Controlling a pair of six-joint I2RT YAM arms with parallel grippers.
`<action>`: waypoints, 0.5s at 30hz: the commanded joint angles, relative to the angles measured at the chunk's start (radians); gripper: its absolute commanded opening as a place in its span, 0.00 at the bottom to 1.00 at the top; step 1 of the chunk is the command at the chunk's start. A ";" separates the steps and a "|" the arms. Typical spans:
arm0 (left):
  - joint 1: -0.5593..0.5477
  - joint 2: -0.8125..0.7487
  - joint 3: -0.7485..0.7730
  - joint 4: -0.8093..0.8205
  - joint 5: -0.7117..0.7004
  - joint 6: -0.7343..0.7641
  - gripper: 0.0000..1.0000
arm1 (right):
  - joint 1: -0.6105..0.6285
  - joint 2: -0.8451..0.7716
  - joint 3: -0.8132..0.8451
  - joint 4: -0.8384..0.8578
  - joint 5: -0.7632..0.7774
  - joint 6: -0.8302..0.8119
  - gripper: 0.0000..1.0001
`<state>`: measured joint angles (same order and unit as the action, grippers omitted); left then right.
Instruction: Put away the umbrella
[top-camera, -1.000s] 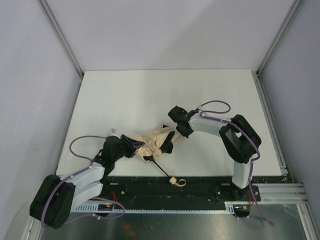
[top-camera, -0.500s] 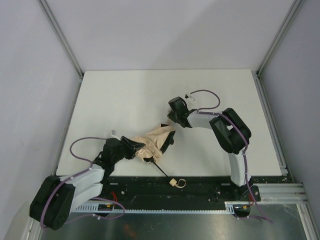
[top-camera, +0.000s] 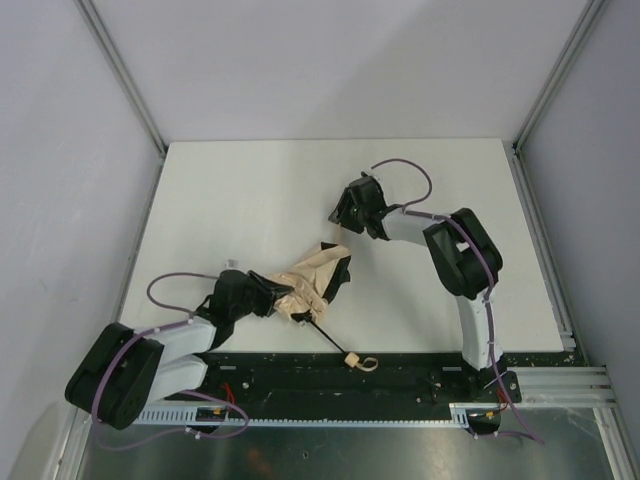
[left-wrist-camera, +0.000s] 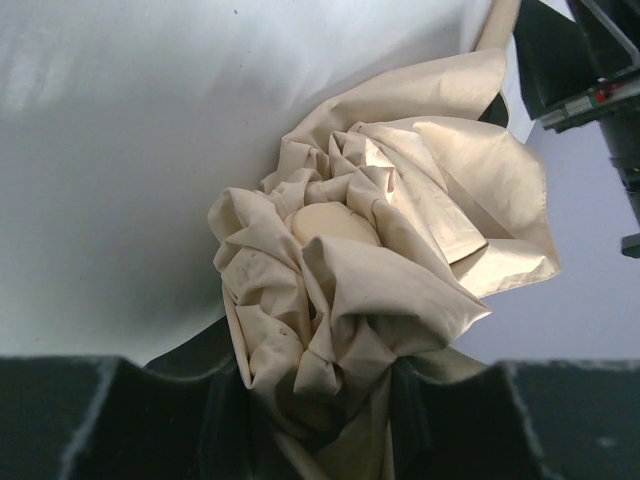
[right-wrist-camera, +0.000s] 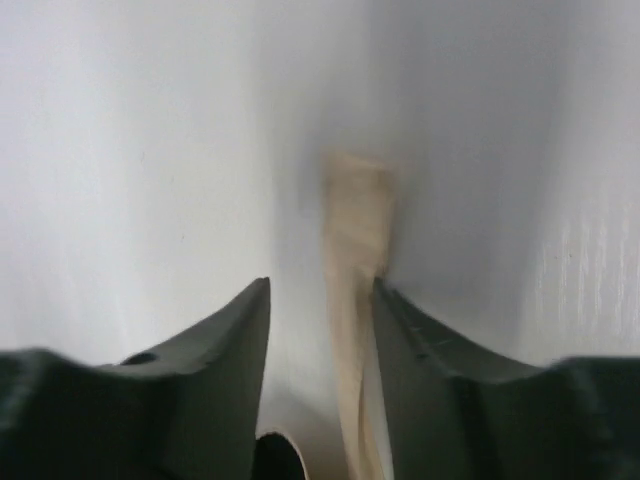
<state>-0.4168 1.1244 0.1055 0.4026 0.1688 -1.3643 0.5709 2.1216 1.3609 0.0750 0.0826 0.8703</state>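
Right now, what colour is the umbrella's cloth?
The umbrella cloth is plain pale beige with no pattern. It shows best in the left wrist view.

Umbrella canopy (top-camera: 315, 280) pale beige, plain, darker tan in the folds, shaft (top-camera: 325, 338) black, handle (top-camera: 351, 358) and loop strap (top-camera: 364, 364) tan, table (top-camera: 250, 200) white, left arm (top-camera: 175, 345) and right arm (top-camera: 478, 330) white with black joints, cables (top-camera: 400, 161) purple, walls (top-camera: 60, 150) pale grey, base rail (top-camera: 400, 370) black.

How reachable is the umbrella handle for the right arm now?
Probably yes: the handle lies bare at the near edge with nothing over it, and the right end effector is open, though it must fold back toward its base.
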 joint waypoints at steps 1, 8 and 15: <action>-0.015 0.050 0.032 -0.120 0.004 0.009 0.00 | -0.042 -0.145 0.051 -0.115 -0.273 -0.312 0.68; -0.018 -0.002 0.103 -0.350 -0.084 -0.002 0.00 | 0.081 -0.452 -0.042 -0.339 -0.056 -0.689 0.99; -0.025 0.019 0.159 -0.514 -0.089 -0.042 0.00 | 0.498 -0.632 -0.304 -0.080 0.070 -0.934 0.97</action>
<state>-0.4320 1.1187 0.2436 0.1112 0.1303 -1.3891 0.8871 1.5162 1.2034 -0.1310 0.0536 0.1417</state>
